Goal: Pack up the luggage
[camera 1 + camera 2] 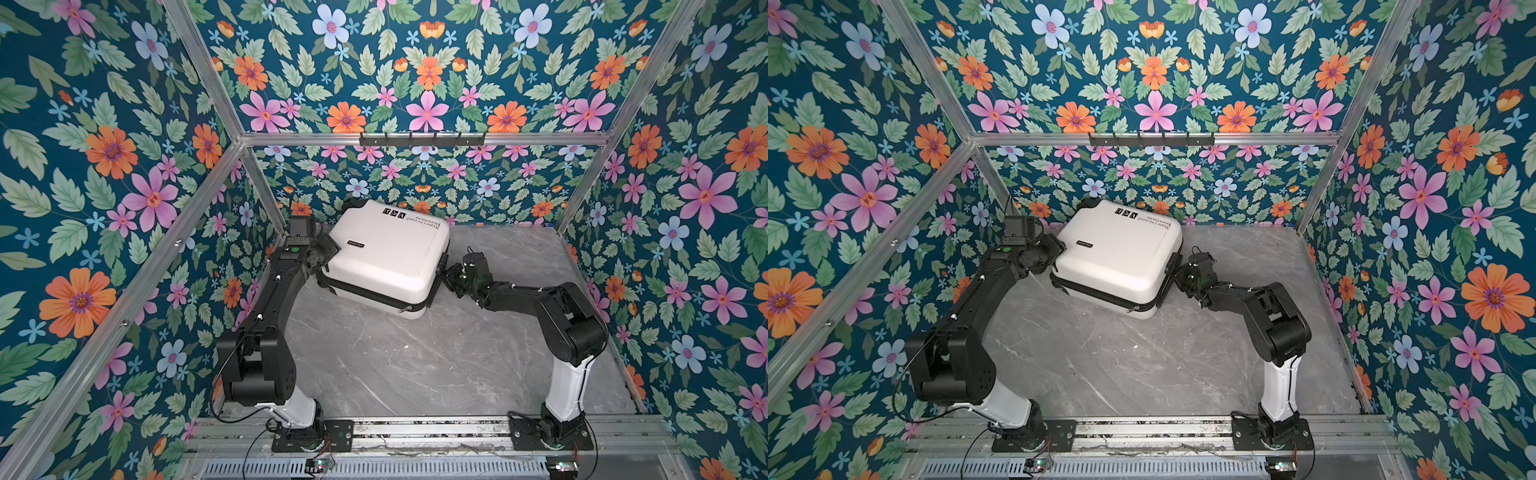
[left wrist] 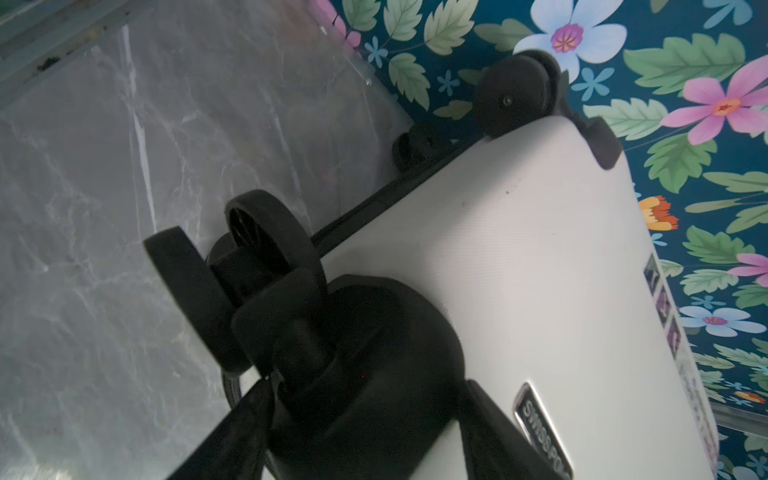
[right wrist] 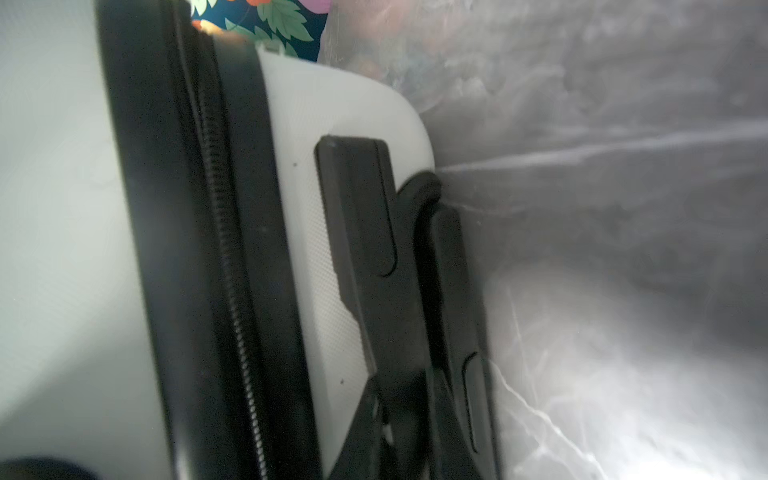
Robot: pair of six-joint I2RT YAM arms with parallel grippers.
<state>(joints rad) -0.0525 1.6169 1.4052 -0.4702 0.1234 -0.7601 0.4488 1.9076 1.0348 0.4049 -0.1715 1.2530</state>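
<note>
The luggage has a white hard plastic shell, smooth with a soft sheen in both top views and finely grained close up. Its zipper band is black woven cloth with a ribbed coil. Its wheels are matt black plastic. The counter is grey, marble-look, polished and reflective. The frame bars are brushed bare metal. The walls carry a matt flower print.

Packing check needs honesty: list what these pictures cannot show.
Contents of the luggage: zipped shut, every view.
Whether the right gripper jaws hold the handle: right wrist view blurred, top views too small.
Whether the left gripper jaws press the wheel mount: black on black, left wrist view.
Small print on top: too small, both top views.
</note>
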